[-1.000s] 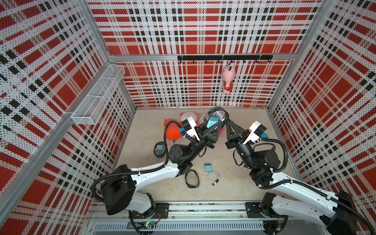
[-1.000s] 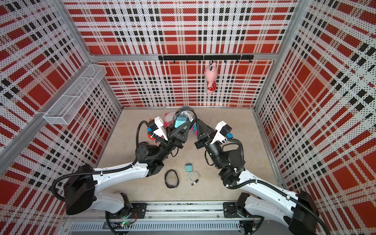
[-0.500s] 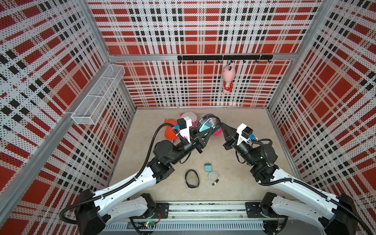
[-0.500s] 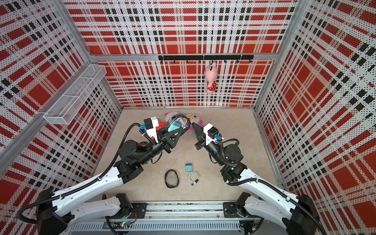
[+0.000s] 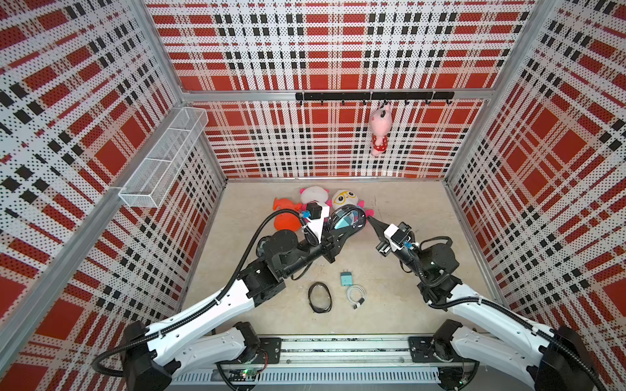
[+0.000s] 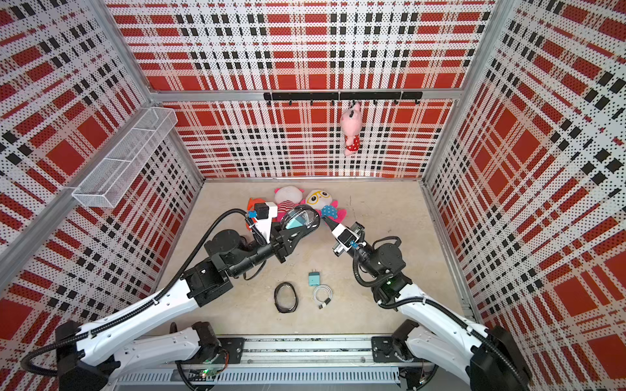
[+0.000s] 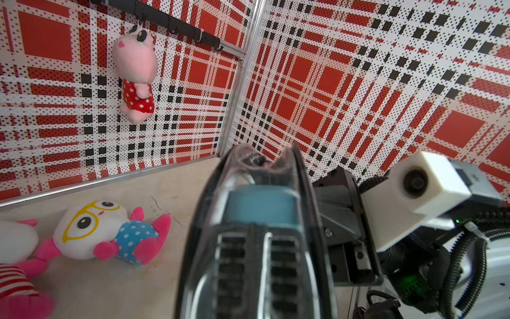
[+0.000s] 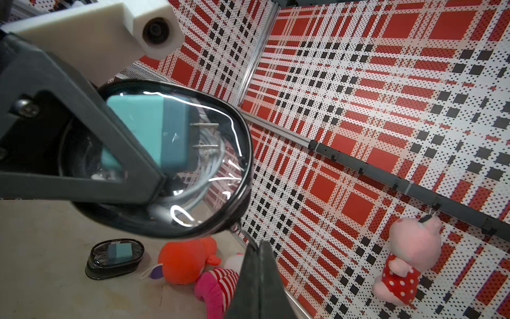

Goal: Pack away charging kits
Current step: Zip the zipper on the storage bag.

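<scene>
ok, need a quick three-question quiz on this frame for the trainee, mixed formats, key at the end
1. What does the left gripper hold? A) a red mug B) the black oval zip case with clear lid C) nothing
2. True or false: the right gripper stands wide open.
3. How many small teal cube plug adapters lie loose on the beige tabletop, outside any case?
Key: 1 B. 2 False: it is shut, pinching the case's zip pull. 3 One, beside the coiled white cable.
</scene>
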Available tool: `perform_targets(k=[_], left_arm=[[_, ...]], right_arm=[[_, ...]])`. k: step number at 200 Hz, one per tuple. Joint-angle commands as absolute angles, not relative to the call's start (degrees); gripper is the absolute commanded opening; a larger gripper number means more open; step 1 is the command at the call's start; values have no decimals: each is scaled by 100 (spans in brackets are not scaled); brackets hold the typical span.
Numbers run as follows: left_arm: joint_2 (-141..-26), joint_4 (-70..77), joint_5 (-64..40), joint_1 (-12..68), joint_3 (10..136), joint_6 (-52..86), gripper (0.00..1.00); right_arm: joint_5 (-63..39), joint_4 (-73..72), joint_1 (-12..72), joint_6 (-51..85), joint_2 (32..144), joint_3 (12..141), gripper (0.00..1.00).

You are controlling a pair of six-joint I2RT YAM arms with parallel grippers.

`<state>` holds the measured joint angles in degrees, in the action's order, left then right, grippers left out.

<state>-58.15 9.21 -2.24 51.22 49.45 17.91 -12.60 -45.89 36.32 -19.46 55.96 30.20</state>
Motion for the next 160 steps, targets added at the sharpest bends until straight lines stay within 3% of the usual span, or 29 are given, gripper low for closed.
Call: perform_targets(k=[1,33,99,160], left_arm=[[-5859,288,59,5150,4970,1691,0],[-5959,4,250,5272,5013,1704,0],[-6154,-402,573,5771,5165,1486,0],[-5849,-307,436,5718,4894,1591,0]], right_arm=[[-1790,-5056,3244,-2027,5547,3098,0],[-2679,-5830,3160,-2739,5539,2673,0],[-3056,-4346,3044,-3491,5841,3522,0],[-3970,-4762,2498,-3270,5833,3393,0]])
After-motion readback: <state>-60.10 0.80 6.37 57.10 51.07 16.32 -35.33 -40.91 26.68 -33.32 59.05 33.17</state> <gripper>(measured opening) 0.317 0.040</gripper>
